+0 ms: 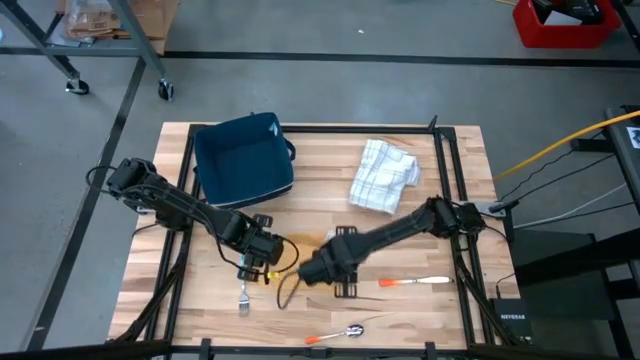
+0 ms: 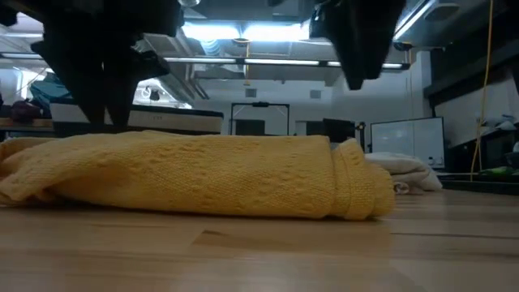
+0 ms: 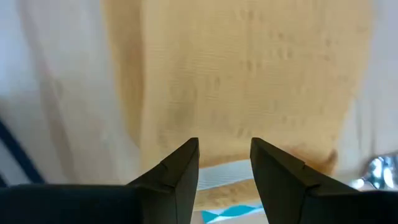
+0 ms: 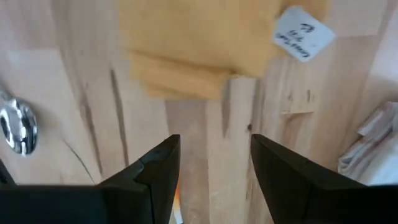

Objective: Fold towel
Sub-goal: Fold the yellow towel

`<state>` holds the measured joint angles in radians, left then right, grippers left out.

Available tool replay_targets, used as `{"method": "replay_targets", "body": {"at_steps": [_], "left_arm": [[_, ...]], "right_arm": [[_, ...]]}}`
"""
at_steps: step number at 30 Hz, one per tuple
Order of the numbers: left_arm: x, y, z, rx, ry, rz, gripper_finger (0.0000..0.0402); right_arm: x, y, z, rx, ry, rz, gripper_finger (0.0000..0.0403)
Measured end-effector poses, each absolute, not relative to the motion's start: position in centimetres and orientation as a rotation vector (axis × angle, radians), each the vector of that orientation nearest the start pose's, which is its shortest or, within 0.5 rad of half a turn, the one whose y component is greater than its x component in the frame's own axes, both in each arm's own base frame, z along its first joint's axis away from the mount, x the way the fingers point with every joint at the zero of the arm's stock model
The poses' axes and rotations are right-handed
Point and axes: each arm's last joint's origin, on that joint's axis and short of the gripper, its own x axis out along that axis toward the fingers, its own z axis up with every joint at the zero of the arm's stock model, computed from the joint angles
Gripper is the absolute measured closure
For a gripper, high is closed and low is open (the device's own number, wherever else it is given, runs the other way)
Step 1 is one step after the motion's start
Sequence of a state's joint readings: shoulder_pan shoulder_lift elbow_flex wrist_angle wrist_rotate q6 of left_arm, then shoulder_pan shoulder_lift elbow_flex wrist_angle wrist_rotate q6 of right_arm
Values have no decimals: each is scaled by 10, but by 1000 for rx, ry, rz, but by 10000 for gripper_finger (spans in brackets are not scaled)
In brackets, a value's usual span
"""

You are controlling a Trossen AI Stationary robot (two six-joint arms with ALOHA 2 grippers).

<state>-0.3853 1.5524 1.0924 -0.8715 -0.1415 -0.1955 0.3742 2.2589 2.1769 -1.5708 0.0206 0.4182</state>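
Observation:
The yellow towel (image 2: 195,174) lies folded flat on the wooden table, with a rolled fold edge at its right end (image 2: 357,191). In the high view both grippers cover most of it. My left gripper (image 1: 262,248) hovers open above the towel (image 3: 242,81). My right gripper (image 1: 312,268) hovers open over bare wood just beside the towel's edge (image 4: 186,78), which carries a white tag (image 4: 298,32). In the low view both grippers (image 2: 89,57) (image 2: 357,32) hang above the towel, clear of it.
A blue bin (image 1: 243,160) stands at the far left of the table, and a white checked cloth (image 1: 383,175) lies far right. A fork (image 1: 243,295), an orange-handled utensil (image 1: 415,283) and a spoon (image 1: 340,333) lie near the front edge.

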Motion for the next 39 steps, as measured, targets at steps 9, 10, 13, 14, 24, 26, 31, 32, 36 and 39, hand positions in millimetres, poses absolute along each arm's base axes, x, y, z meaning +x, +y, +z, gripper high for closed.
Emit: {"method": "replay_targets", "body": {"at_steps": [9,10,13,14,24,26,31,32,36,39], "left_arm": [[280,-112,221,172,1111,-226,266],[282,-113,220,165,1081,-235,266],[285,-114,212,143,1022,-249,266],[285,-114,209,142,1024,-249,266],[290,-136,155,41,1119,-297,266],[295,-147,148,-12,1080,-333,266],[314,-170,136,-203,917,-347,266],[318,-172,134,-248,886,-334,266],[329,-165,133,-362,810,-210,266],[334,-152,135,-389,797,-163,266]], "right_arm": [[373,212,251,-126,1605,-41,204],[370,217,251,-127,1597,-56,204],[362,231,251,-118,1582,-90,204],[359,235,251,-112,1580,-97,204],[338,264,251,-44,1555,-175,204],[336,266,251,-45,1536,-201,204],[335,268,251,-59,1495,-245,204],[335,268,251,-64,1488,-249,204],[337,265,252,-93,1439,-292,204],[338,265,252,-97,1408,-322,204]]}}
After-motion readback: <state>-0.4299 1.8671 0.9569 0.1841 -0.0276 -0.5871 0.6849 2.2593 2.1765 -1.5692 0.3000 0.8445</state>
